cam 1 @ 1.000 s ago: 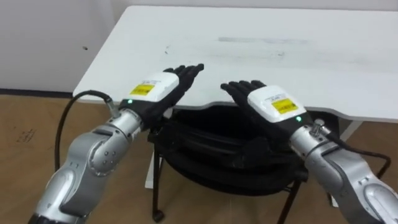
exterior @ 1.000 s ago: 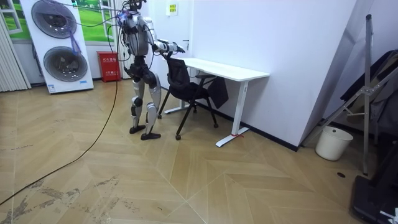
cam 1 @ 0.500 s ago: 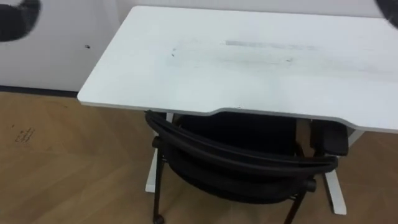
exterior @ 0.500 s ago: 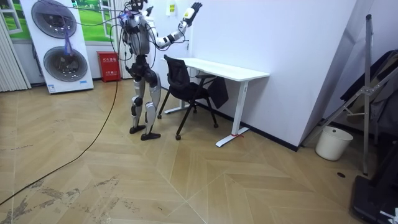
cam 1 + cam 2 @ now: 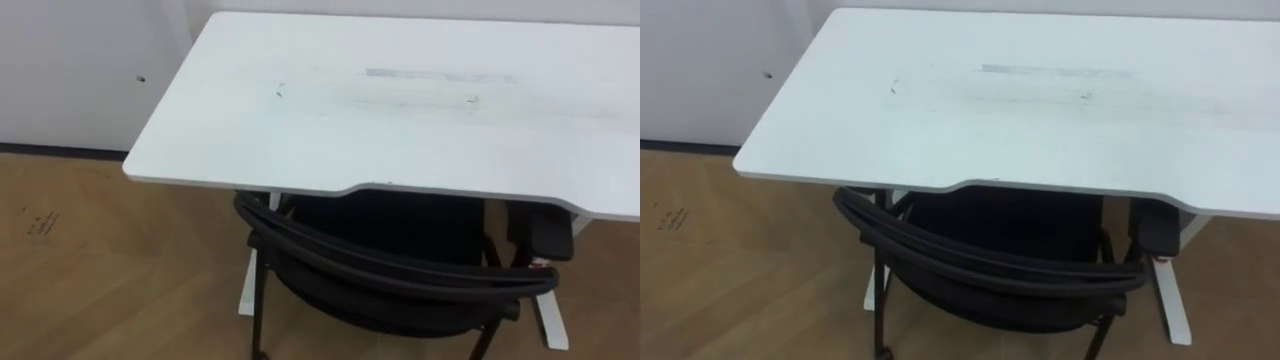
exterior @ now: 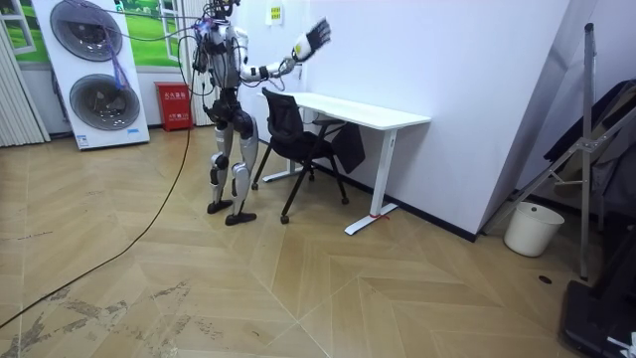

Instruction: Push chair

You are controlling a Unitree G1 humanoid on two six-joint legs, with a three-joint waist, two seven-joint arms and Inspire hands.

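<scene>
Against a second ago, my hands have left the chair (image 5: pixel 390 270) back. My right hand (image 6: pixel 316 36) is now raised above the near end of the desk (image 5: pixel 400 100), fingers straight and holding nothing, a little lower than half a second ago. The chair has not moved: its seat is under the desk and its back is at the desk's near edge. I stand just behind it, facing the desk. In the room view, well left of the desk, are stacked washers (image 6: pixel 94 70) and a red box (image 6: pixel 175 105). Well right of the desk is a white bucket (image 6: pixel 534 229), contents hidden. The desk's white leg (image 5: pixel 247 290) is just right of the chair.
</scene>
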